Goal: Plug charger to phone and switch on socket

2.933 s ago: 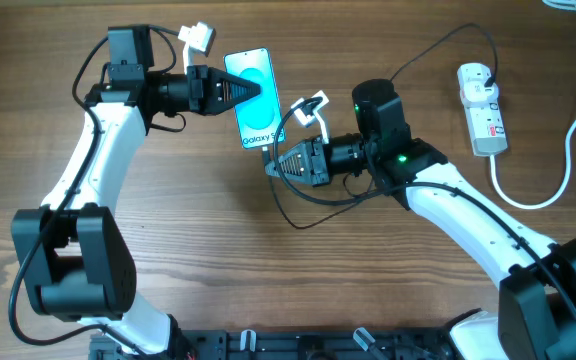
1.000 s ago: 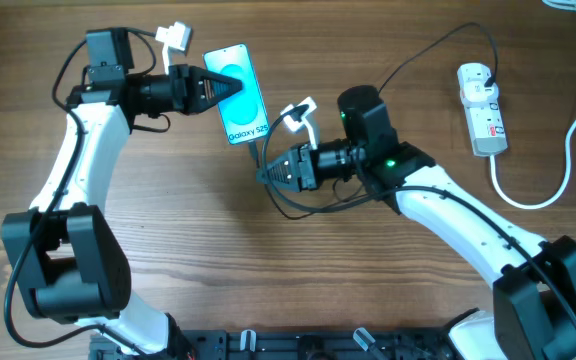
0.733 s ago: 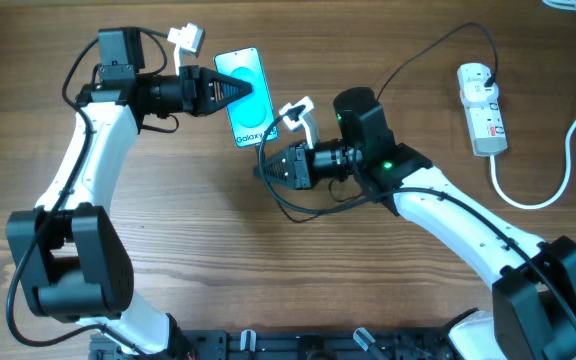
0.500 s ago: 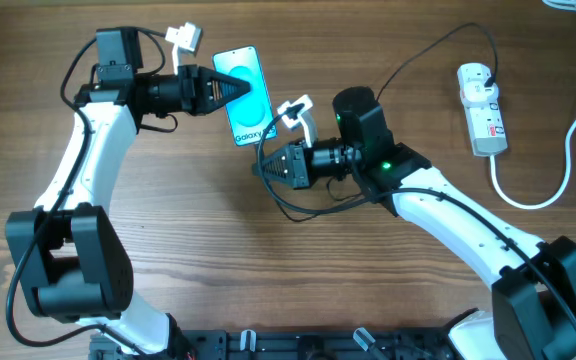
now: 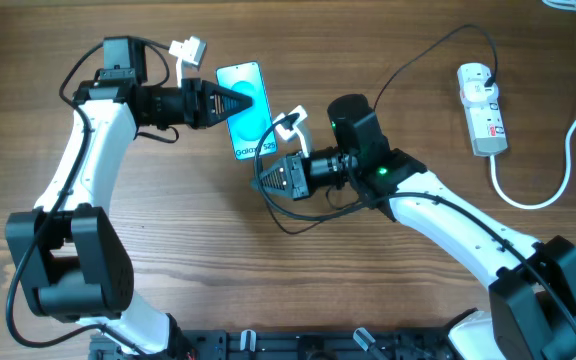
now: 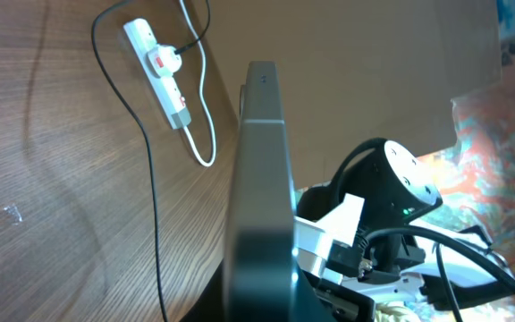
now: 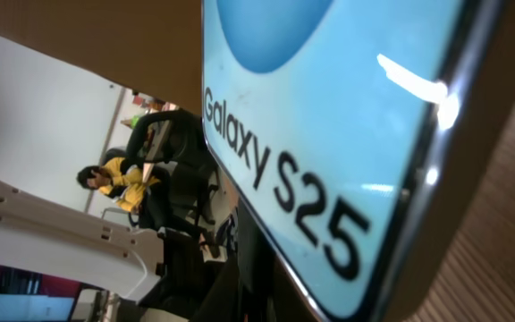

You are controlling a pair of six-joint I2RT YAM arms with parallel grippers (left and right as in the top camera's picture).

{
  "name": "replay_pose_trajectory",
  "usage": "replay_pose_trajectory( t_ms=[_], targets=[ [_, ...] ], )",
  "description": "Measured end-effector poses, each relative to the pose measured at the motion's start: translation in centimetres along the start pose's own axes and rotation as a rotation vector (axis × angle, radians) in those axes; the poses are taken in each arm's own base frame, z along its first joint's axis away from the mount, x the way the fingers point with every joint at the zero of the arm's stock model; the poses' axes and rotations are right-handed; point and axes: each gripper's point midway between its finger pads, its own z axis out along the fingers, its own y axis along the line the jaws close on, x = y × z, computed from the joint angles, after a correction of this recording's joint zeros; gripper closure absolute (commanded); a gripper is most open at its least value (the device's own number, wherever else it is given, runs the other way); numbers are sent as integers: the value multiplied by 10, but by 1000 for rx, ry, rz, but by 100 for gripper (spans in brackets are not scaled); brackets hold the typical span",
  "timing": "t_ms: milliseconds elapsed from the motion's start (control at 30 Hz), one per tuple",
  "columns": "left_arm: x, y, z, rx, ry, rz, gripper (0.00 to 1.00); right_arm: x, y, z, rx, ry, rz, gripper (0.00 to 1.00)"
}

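Observation:
My left gripper [image 5: 230, 103] is shut on the left long edge of the phone [image 5: 249, 112], holding it above the table; the teal screen faces up and the "Galaxy" band points toward my right gripper. In the left wrist view the phone [image 6: 262, 179] shows edge-on. My right gripper [image 5: 266, 176] sits just below the phone's bottom edge, shut on the free end of the thin black charger [image 5: 308, 215]. The connector tip is hidden. The right wrist view is partly filled by the phone's screen [image 7: 329, 125] reading "Galaxy S25". The white socket [image 5: 481, 108] lies at the far right, with the charger's plug in it.
A thick white cord [image 5: 560, 150] trails from the socket along the right edge. The black cable runs from the socket [image 6: 159, 72] across the back of the table [image 6: 148, 179] and loops under my right wrist. The right arm [image 6: 387, 192] stands close beside the phone.
Both grippers have shifted slightly toward the front of the table. The phone came down with the left gripper, and the right gripper stays under its bottom edge.

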Motion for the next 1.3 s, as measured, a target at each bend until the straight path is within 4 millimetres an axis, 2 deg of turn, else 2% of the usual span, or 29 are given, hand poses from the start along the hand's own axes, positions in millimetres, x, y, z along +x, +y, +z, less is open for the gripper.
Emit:
replay_pose_trajectory(
  t_ms=[467, 1300],
  targets=[
    [12, -11, -1, 37, 14, 87, 96, 7, 6, 1, -36, 30, 8, 96],
    [27, -3, 3, -27, 61, 36, 96, 18, 1, -2, -31, 70, 8, 96]
  ],
)
